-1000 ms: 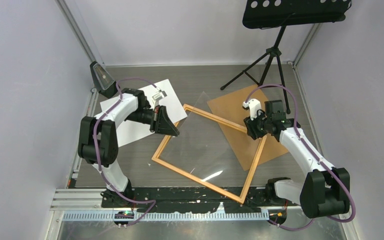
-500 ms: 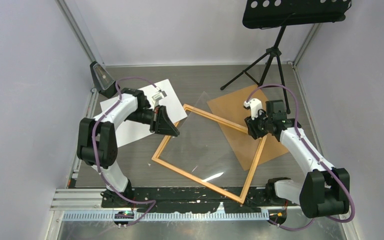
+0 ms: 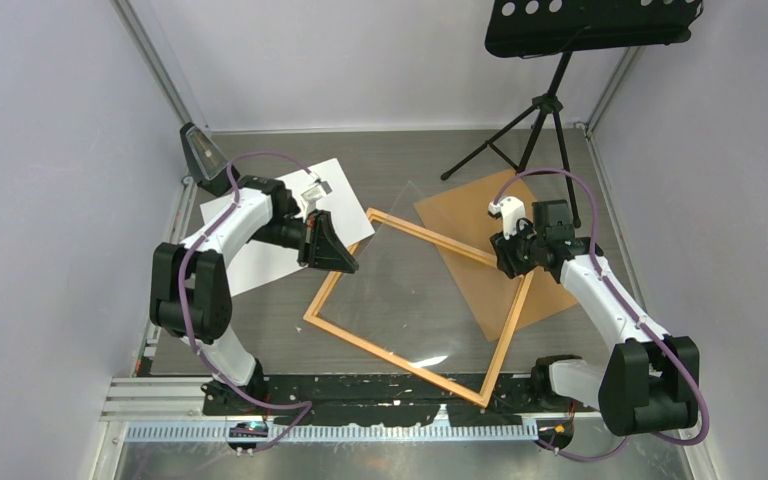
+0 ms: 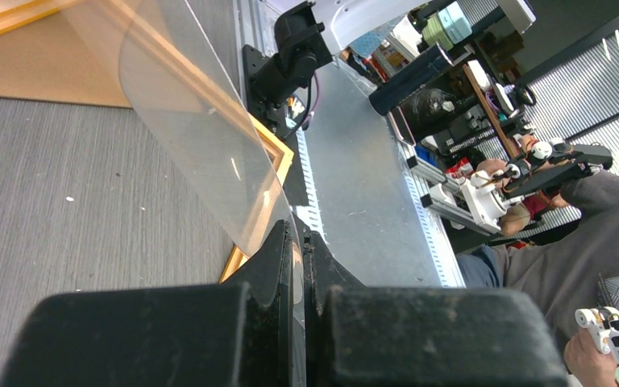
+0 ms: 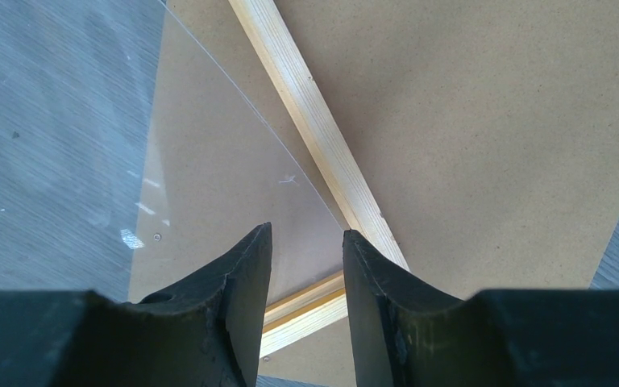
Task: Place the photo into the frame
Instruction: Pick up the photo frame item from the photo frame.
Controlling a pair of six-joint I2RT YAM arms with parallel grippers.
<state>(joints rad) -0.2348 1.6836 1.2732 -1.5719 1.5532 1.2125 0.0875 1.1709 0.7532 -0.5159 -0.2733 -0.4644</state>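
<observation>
Edge of clear sheet (image 4: 201, 137) clenched in my left gripper (image 4: 300, 235), right gripper (image 5: 306, 242) released over frame (image 5: 316, 121) corner at three o'clock, photo (image 3: 260, 265) white-side-up at ten o'clock, backing board (image 3: 460, 215) under frame at two, tripod stand (image 3: 592, 25) at one.

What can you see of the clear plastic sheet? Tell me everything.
The clear sheet is a thin, glossy, see-through rectangle with a bright glare streak near its front edge. It lies across the orange frame and part of the brown board. The left hand is shut on its left edge, where it rises and bows. The right hand hangs open above its right side.
</observation>
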